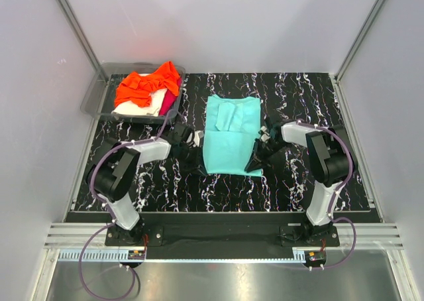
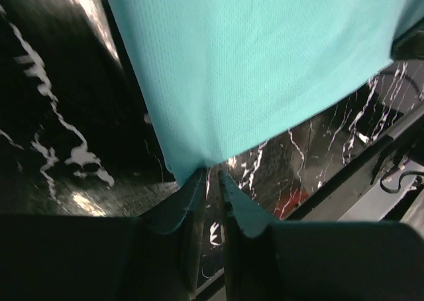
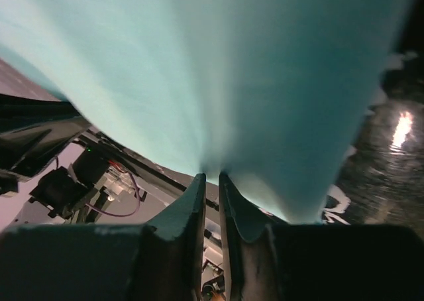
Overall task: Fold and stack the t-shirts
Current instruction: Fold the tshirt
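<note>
Teal t-shirt [image 2: 265,69] corner inside left pincer [image 2: 211,179]

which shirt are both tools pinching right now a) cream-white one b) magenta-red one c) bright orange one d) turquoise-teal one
d: in each wrist view the left tool and the right tool are closed on an edge of the turquoise-teal cloth t-shirt, while the bright orange cloth t-shirt lies in the grey plastic tray.
</note>
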